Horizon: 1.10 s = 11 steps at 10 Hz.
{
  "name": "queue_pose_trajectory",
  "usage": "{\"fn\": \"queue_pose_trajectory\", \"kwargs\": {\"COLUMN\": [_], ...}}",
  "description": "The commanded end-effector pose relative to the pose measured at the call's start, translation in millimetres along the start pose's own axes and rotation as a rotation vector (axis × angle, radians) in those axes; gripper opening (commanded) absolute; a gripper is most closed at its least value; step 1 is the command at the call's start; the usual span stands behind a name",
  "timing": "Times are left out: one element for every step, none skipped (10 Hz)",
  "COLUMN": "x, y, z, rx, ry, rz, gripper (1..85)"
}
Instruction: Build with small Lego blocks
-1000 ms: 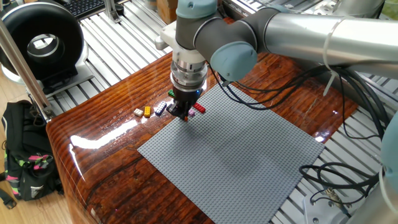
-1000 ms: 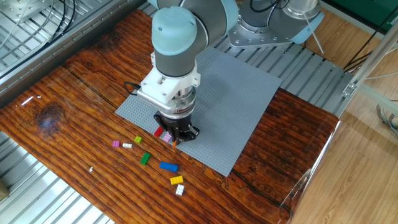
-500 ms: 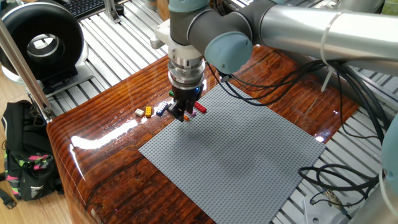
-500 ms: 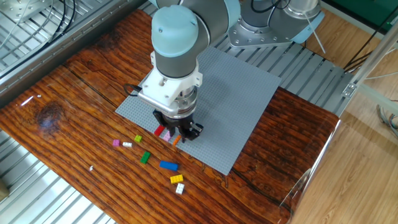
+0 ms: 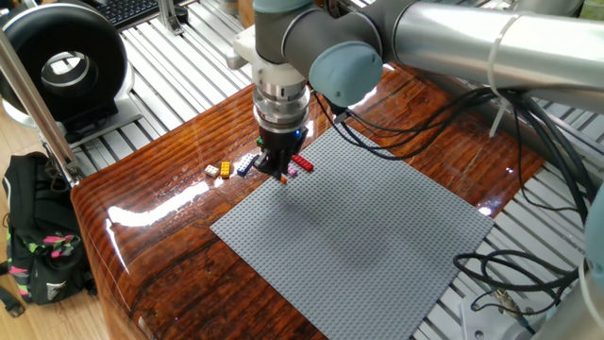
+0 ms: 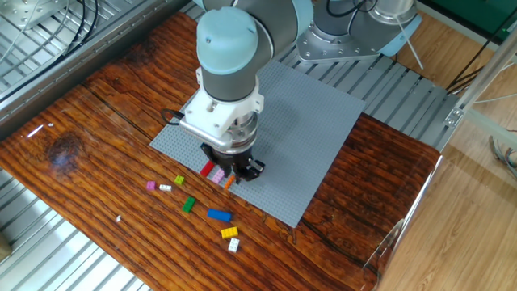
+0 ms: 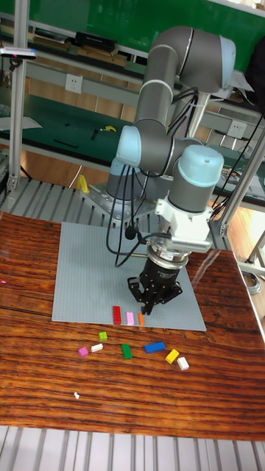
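Red [image 6: 207, 169], pink [image 6: 218, 175] and orange [image 6: 229, 183] small Lego blocks stand in a row on the near edge of the grey baseplate [image 6: 315, 121]. My gripper [image 6: 235, 172] hovers just above the orange block [image 7: 141, 319], open by a narrow gap, with nothing between its fingers. Several loose blocks lie on the wood beside the plate: a blue one [image 6: 218, 216], a green one [image 6: 189, 205], a yellow one [image 6: 230, 234] and a white one [image 6: 233, 246]. From the other side, the gripper [image 5: 281, 175] partly hides the row, with the red block [image 5: 302, 162] showing.
The wooden table [image 6: 105, 121] is ringed by slatted metal rails. A black round device [image 5: 61, 66] stands past one corner and cables [image 5: 510, 274] hang past another. The arm's body leans over the baseplate [image 7: 81, 265].
The gripper has risen slightly off the orange block, which stays on the baseplate beside the pink one. Loose blocks have not moved.
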<state>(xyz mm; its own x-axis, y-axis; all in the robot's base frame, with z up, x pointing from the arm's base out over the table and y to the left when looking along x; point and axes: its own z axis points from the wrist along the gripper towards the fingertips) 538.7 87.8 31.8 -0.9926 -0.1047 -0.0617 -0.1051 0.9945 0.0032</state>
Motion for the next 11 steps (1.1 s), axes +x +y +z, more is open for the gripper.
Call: {"fn": "queue_pose_trajectory", "kwargs": {"x": [-24.4, -36.7, -44.2, -48.8, -53.5, -56.6, -59.7, -63.2, -63.0, -62.5, -58.9], "y": [6.3, 9.7, 12.9, 14.5, 9.1, 1.8, -1.9, -11.4, -16.3, -24.5, -26.6], "z": [-26.8, -34.0, -38.8, -40.8, -42.9, -46.4, -49.3, -51.1, -51.7, -50.4, -48.7], "rx": [-0.031, -0.052, -0.074, -0.089, -0.079, -0.065, -0.083, -0.079, -0.076, -0.043, -0.028], "ry": [-0.088, -0.141, -0.167, -0.171, -0.17, -0.167, -0.146, -0.127, -0.11, -0.106, -0.087], "rz": [0.081, 0.101, 0.111, 0.115, 0.118, 0.13, 0.156, 0.158, 0.175, 0.179, 0.15], "gripper": [1.7, 1.7, 1.7, 1.7, 1.7, 1.7, 1.7, 1.7, 1.7, 1.7, 1.7]}}
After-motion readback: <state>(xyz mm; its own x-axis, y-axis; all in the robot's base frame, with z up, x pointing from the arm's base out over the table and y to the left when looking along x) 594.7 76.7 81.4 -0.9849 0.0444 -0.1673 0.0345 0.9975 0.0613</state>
